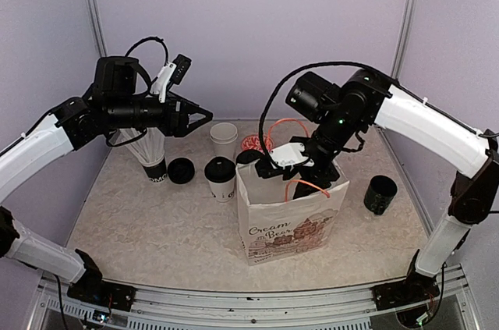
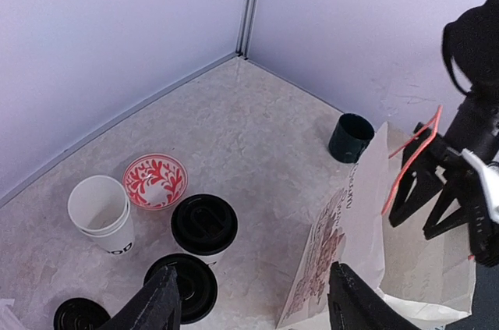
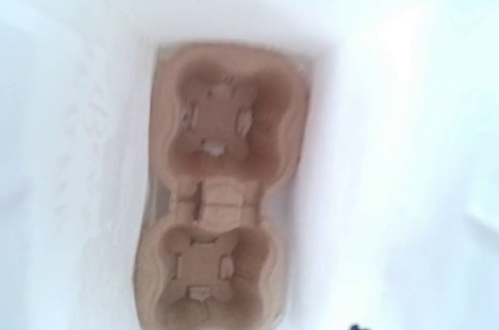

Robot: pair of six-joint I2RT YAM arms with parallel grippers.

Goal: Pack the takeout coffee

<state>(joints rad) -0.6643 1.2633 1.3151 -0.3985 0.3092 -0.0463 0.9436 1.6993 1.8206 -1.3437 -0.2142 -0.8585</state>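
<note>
Top external view: on the far left, the left gripper (image 1: 199,122) hangs above the table (image 1: 156,228), pointing right. Its jaws are released, with nothing between them. Just under it stands a straw cup (image 1: 153,161), and a loose lid (image 1: 181,170) lies beside that. Next comes the first coffee (image 1: 221,179), upright with its black lid on, out on the table just left of the bag (image 1: 288,221). Behind it sits an open cup (image 1: 224,140) with no lid. From the left wrist it looks like two cups nested. The second coffee (image 1: 248,157) is half hidden by the bag's back corner, so only its black lid shows from above. It is also on the table, near the first. A red patterned bowl (image 1: 253,143) sits just behind it.

The bag stands upright with its mouth open and its orange handles up. The right gripper (image 1: 287,170) is at that mouth. From the left wrist its jaws stand apart, and I can see nothing in them. Right wrist view looks straight down inside the bag: a brown pulp carrier (image 3: 226,189) lies on the bottom, with no cup in either of its two wells. Well right of the bag stands a black pot (image 1: 380,193).
</note>
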